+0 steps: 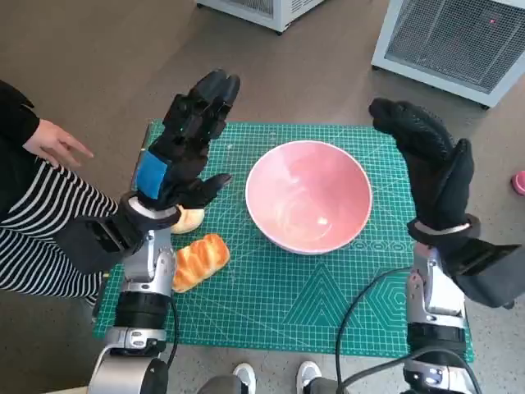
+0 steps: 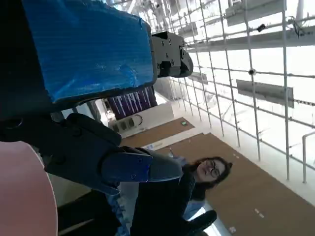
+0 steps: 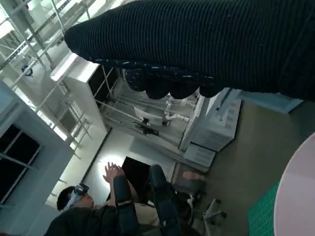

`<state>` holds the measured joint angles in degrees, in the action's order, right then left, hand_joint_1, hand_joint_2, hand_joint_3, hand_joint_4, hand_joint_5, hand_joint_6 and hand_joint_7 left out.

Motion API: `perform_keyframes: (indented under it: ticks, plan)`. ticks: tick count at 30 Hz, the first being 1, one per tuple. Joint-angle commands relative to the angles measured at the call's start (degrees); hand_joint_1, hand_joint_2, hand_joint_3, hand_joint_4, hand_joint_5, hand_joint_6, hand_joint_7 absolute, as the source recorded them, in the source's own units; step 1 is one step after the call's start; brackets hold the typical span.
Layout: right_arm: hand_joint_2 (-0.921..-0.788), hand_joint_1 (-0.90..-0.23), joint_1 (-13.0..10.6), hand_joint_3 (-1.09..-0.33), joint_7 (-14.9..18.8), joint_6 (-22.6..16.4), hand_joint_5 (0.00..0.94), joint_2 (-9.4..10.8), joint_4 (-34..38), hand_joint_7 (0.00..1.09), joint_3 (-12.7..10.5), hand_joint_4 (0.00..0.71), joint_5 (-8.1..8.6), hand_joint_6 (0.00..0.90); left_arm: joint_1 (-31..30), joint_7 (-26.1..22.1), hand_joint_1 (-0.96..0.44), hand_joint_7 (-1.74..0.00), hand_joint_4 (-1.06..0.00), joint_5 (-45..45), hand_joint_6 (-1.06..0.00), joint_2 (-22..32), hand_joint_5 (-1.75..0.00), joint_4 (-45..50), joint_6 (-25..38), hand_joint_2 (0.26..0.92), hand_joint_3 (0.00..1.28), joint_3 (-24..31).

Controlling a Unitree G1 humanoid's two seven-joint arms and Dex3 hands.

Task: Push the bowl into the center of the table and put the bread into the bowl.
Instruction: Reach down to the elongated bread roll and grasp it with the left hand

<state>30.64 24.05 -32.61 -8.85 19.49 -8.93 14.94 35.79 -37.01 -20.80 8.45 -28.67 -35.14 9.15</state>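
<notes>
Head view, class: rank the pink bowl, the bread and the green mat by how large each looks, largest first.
1. green mat
2. pink bowl
3. bread, partly hidden behind the left arm, yet clearly the smallest.

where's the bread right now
In the head view the bread lies on the green mat on the robot's left, just left of the pink bowl, below the raised left hand.
</notes>
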Motion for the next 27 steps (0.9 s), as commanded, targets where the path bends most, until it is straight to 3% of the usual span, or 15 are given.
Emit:
perform_keyframes:
  ticks: [1, 8, 15, 21, 27]
  plan:
    - [-0.921, -0.718, -1.8, -0.687, -0.6, 1.1, 0.021, -0.8, -0.7, 0.38, 0.4, 0.179, -1.13, 0.126, 0.2, 0.5, -0.63, -0.41, -0.1, 3.5, 0.0, 4.5, -0.03, 1.3, -0.5, 0.921, 0.26, 0.2]
    - [-0.921, -0.719, -2.8, -0.688, -0.9, 1.7, 0.018, -0.9, -2.4, 0.39, 0.4, 0.181, -0.82, 0.123, -3.6, 4.5, -0.53, -0.47, -0.15, 18.3, -0.01, 16.3, -0.03, 11.1, 6.6, 0.882, 0.12, -1.0]
    - [-0.921, -0.721, -3.4, -0.685, -0.8, 2.4, 0.016, -0.6, -3.9, 0.4, 0.2, 0.186, 0.54, 0.12, -7.7, 0.3, -0.31, -0.47, -0.22, 17.3, -0.1, 24.0, -0.02, 19.5, 15.4, 0.787, 0.02, -1.2]
    - [-0.921, -0.723, -3.8, -0.681, -0.9, 2.9, 0.014, -0.5, -5.0, 0.41, 0.3, 0.189, 1.05, 0.12, -11.6, -3.0, -0.1, -0.28, -0.23, 17.9, -0.24, 29.3, 0.0, 23.6, 18.2, 0.739, 0.0, -1.6]
    - [-0.921, -0.724, -4.0, -0.678, -0.9, 3.2, 0.015, -0.3, -5.3, 0.41, 0.0, 0.195, 1.36, 0.121, -17.5, -3.6, -0.08, -0.12, -0.22, 21.7, -0.32, 33.8, 0.0, 29.1, 20.5, 0.74, 0.0, -1.8]
